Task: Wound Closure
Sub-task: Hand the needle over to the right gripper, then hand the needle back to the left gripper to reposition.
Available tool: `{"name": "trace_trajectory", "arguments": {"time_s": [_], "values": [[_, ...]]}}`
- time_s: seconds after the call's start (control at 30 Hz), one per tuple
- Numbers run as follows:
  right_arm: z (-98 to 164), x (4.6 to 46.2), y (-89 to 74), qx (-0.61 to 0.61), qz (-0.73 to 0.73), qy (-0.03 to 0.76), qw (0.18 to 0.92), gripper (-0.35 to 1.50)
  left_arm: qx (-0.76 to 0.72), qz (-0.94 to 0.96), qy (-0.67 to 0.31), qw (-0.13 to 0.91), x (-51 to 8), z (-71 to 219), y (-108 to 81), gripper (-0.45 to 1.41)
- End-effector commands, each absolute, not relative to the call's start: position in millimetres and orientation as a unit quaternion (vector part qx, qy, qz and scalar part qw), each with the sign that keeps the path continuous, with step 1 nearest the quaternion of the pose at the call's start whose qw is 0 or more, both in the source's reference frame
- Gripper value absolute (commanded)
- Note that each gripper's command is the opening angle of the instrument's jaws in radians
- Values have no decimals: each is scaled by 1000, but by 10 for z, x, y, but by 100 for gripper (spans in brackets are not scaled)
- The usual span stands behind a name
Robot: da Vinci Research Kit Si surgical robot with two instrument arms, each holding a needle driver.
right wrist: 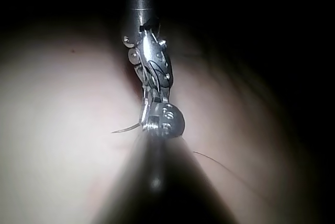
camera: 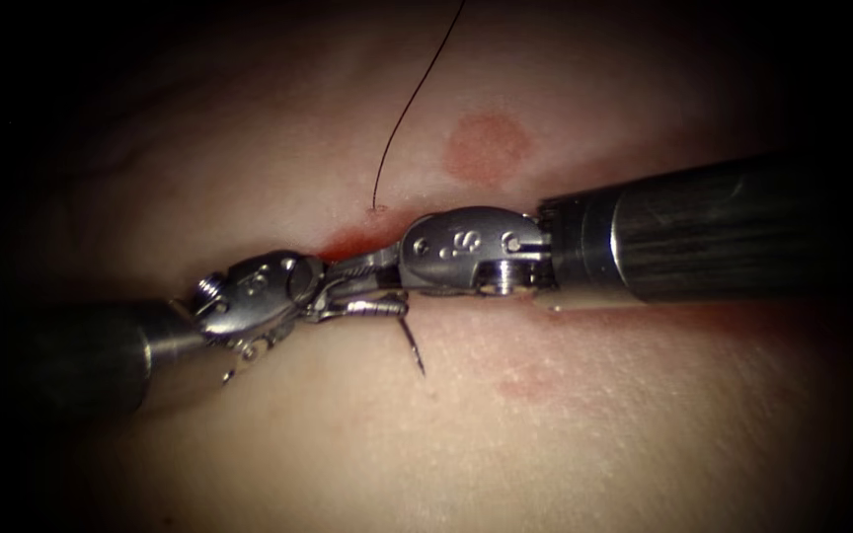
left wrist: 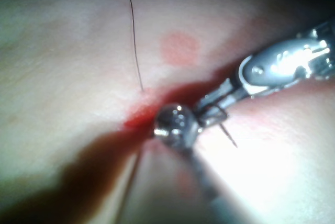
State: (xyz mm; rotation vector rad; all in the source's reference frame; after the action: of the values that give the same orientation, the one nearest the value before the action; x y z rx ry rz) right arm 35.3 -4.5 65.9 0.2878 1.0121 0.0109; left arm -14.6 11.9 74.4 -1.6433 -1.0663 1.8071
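Left tool [camera: 372, 308] pinches the needle [camera: 413, 347] at the cut [camera: 348, 245]; right tool's [camera: 362, 265] grip unclear.

1 round pink blotch [camera: 487, 146] marks the upper skin; 1 fainter pink smear [camera: 528, 380] lies lower down.

Only legible mark: an "S"-like stamp on right tool [camera: 372, 268] wrist housing; nothing else readable.
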Motion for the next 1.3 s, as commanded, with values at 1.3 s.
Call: {"name": "trace_trajectory", "arguments": {"time_s": [1.3], "values": [[691,315,-39,196,277,573,746,-35,-650,554,-438,280,-139,732,129,33]]}}
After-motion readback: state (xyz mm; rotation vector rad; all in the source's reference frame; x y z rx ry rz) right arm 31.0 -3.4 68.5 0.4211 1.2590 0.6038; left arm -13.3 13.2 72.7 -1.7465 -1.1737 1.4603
